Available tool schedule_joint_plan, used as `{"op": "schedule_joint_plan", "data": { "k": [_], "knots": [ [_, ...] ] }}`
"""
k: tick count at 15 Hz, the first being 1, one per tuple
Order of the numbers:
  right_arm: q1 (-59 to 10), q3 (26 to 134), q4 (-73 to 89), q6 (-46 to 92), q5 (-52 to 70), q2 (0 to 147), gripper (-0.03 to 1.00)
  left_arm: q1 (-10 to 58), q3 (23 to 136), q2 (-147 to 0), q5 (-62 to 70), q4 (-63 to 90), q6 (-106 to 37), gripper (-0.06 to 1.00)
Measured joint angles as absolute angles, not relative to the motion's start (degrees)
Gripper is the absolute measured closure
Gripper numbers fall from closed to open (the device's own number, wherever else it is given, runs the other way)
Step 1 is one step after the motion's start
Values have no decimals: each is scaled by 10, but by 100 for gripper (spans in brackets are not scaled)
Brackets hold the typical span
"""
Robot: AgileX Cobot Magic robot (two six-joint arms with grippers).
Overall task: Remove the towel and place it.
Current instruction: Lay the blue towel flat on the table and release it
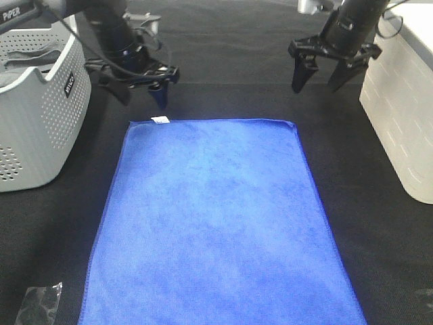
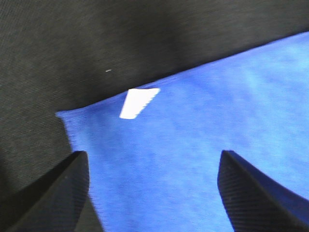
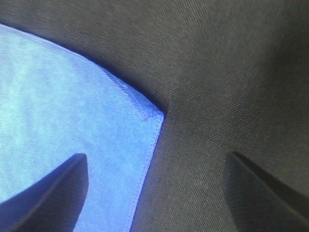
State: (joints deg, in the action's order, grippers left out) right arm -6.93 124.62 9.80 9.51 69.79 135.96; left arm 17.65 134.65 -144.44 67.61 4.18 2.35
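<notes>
The royal-blue towel (image 1: 216, 223) lies spread flat on the black table, its small white tag (image 1: 160, 120) at the far left corner. My left gripper (image 1: 140, 93) is open and empty, hovering just beyond that corner. The left wrist view shows the towel (image 2: 203, 140), the tag (image 2: 139, 102) and both fingers apart. My right gripper (image 1: 320, 76) is open and empty, above the table beyond the far right corner. The right wrist view shows that towel corner (image 3: 72, 130) between the spread fingers.
A grey perforated basket (image 1: 37, 115) stands at the left with grey cloth inside. A white bin (image 1: 402, 101) stands at the right edge. A small clear plastic scrap (image 1: 38, 303) lies at the near left of the black tabletop (image 1: 223, 95).
</notes>
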Motion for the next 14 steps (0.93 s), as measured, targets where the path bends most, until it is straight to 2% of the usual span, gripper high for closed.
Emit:
{"op": "schedule_joint_plan", "data": {
  "k": [6, 14],
  "knots": [
    [-69, 1246, 111, 97, 698, 1418, 20, 131, 1349, -1468, 695, 50, 23, 23],
    [-69, 1248, 109, 102, 697, 1467, 20, 125, 1351, -1517, 695, 72, 22, 23]
  ]
}}
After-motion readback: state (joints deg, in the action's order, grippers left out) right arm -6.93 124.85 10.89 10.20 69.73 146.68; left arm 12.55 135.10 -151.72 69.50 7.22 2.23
